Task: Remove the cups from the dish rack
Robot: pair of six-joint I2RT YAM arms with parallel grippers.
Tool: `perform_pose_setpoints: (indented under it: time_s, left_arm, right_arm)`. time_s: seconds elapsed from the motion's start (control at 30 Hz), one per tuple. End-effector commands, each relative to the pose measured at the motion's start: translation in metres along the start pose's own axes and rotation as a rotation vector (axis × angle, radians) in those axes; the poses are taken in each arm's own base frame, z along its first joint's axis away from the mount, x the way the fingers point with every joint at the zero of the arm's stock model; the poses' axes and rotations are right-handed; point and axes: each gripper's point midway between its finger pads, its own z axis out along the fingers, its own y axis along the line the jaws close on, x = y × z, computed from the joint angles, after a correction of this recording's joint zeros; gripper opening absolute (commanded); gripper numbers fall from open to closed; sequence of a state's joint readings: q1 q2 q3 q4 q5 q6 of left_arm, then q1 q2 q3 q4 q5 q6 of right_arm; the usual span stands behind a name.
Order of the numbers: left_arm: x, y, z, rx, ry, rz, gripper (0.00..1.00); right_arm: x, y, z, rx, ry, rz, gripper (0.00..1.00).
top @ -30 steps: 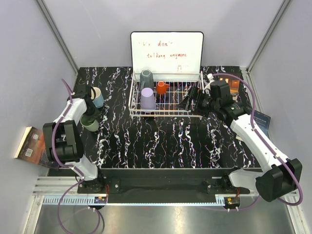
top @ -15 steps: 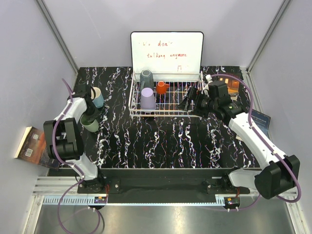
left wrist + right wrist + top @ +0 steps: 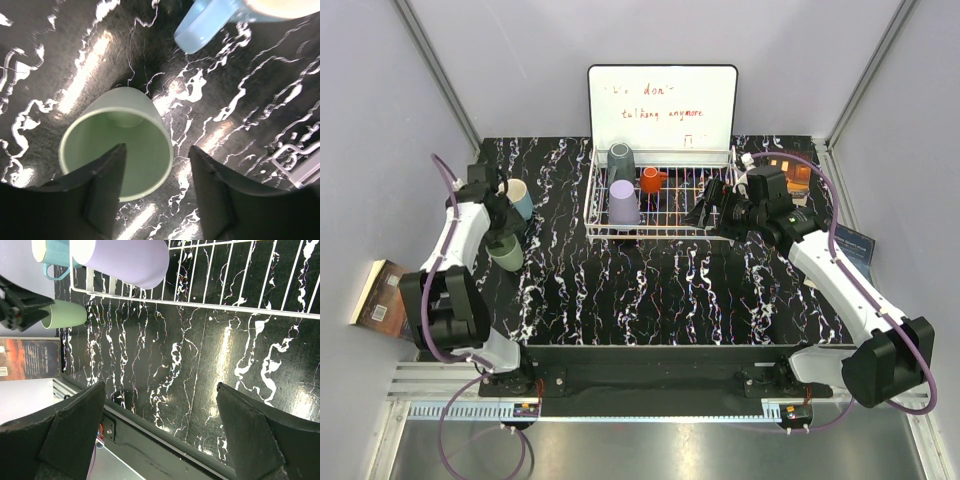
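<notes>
Left gripper (image 3: 156, 150), jaws spread, has risen off pale green cup (image 3: 112, 132) at left edge; I count three remaining in dish rack (image 3: 660, 233).

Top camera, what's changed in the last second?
The left arm swung its elbow outward and its wrist moved farther back, open fingers still over the unmoved pale green cup. The right gripper stayed still over the dish rack. The blue mug, grey cup, lilac cup and orange cup stayed put.
</notes>
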State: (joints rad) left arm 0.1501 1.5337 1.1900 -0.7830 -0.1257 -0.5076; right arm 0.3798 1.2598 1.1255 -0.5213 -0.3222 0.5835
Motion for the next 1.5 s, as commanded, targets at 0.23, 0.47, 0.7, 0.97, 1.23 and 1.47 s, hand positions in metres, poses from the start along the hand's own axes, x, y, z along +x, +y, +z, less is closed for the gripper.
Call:
perform_pose_setpoints:
  time_s: [0.23, 0.47, 0.7, 0.97, 1.23, 1.47]
  left_arm:
    - [-0.052, -0.002, -0.124, 0.087, -0.352, -0.144, 0.78]
    - [-0.013, -0.026, -0.162, 0.210, -0.394, -0.059, 0.95]
    - [0.035, -0.035, -0.156, 0.287, -0.355, 0.029, 0.96]
    - [0.086, -0.038, -0.150, 0.386, -0.306, 0.066, 0.97]
    - [0.086, -0.027, -0.171, 0.387, -0.337, 0.082, 0.99]
    - [0.091, -0.020, -0.171, 0.376, -0.330, 0.098, 0.99]
  right_arm:
    - [-0.014, 0.006, 0.009, 0.092, -0.045, -0.142, 0.98]
    - [-0.031, 0.026, 0.041, 0.236, -0.021, -0.315, 1.00]
    - [-0.049, 0.052, 0.082, 0.237, -0.026, -0.400, 1.00]
    - [-0.046, 0.094, 0.133, 0.204, -0.004, -0.520, 1.00]
    - [-0.038, 0.104, 0.171, 0.220, 0.026, -0.580, 1.00]
    - [-0.032, 0.091, 0.198, 0.264, 0.049, -0.580, 1.00]
